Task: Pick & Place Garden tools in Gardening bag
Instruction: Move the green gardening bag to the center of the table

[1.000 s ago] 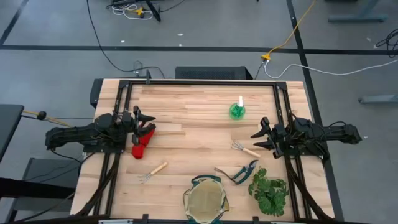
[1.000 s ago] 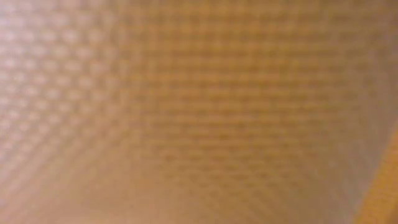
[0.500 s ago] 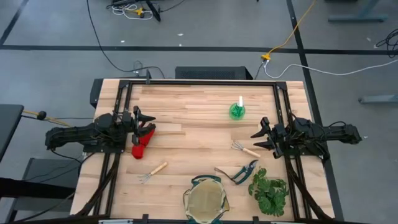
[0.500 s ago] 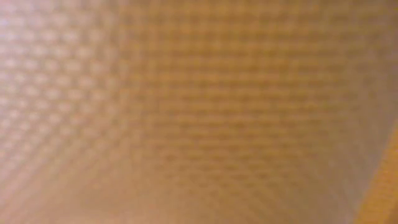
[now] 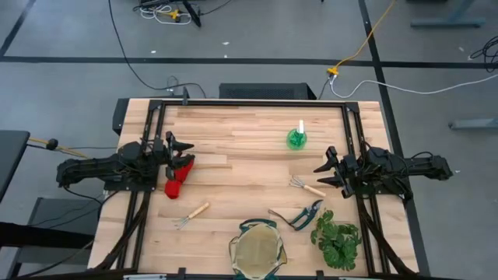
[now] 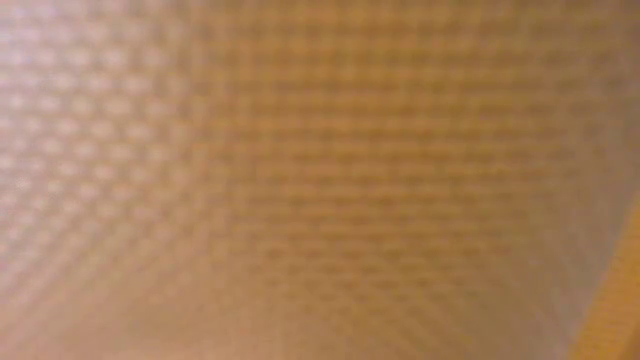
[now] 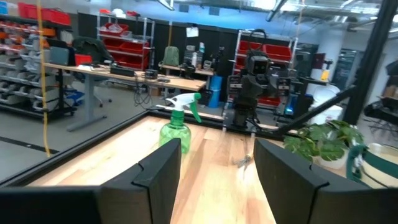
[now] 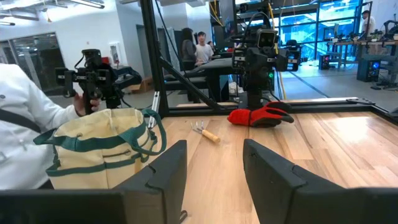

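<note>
Left gripper (image 5: 184, 152): fingers spread, empty, just above red gloves (image 5: 178, 178) at table's left. Gloves likely soft, light; pinch mid-bundle. Right gripper (image 5: 325, 171): parted, empty, beside 1 rake (image 5: 306, 186). Gardening bag (image 5: 257, 249) sits at front edge, open-mouthed.

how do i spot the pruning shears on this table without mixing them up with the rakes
Start at the gardening bag on the table's near edge in the high view. The pruning shears lie just beyond it, beside the leafy plant. Unlike the two wooden-handled rakes, they have dark handles spread in a V.
</note>
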Robot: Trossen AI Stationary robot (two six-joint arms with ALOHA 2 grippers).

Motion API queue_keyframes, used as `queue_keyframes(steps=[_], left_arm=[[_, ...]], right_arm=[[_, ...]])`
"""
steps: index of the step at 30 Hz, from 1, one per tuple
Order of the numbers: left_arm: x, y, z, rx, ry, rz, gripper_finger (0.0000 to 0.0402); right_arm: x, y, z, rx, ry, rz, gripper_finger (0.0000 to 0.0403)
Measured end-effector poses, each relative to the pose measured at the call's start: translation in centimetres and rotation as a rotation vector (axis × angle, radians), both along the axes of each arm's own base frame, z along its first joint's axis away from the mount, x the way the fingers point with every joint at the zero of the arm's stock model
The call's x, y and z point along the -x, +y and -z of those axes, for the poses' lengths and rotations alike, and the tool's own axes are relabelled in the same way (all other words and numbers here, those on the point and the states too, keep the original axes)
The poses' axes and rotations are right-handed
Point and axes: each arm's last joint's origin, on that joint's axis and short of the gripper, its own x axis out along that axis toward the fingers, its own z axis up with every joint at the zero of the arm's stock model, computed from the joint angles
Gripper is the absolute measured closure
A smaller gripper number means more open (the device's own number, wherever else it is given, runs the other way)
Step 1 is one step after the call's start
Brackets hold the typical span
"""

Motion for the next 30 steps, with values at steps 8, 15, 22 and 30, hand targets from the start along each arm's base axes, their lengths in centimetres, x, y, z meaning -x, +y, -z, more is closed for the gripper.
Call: queue_keyframes(steps=[8,15,22,30], left_arm=[[0.0,0.0,0.0,0.0,0.0,-0.002,0.0193],[0.0,0.0,0.0,0.042,-0.012,0.002,0.0193],[0.3,-0.3,-2.3,0.028,-0.085,0.091,0.0193],[-2.2,-0.8,-7.7,-0.043,0.027,0.155,0.0193]], right_arm=[[0.0,0.0,-0.1,0.0,-0.012,0.0,0.0243],[0.0,0.0,-0.2,0.041,-0.035,0.003,0.0243],[0.0,0.0,-0.4,0.034,-0.056,0.003,0.0243],[0.1,0.0,-0.9,0.03,-0.103,0.004,0.0243]])
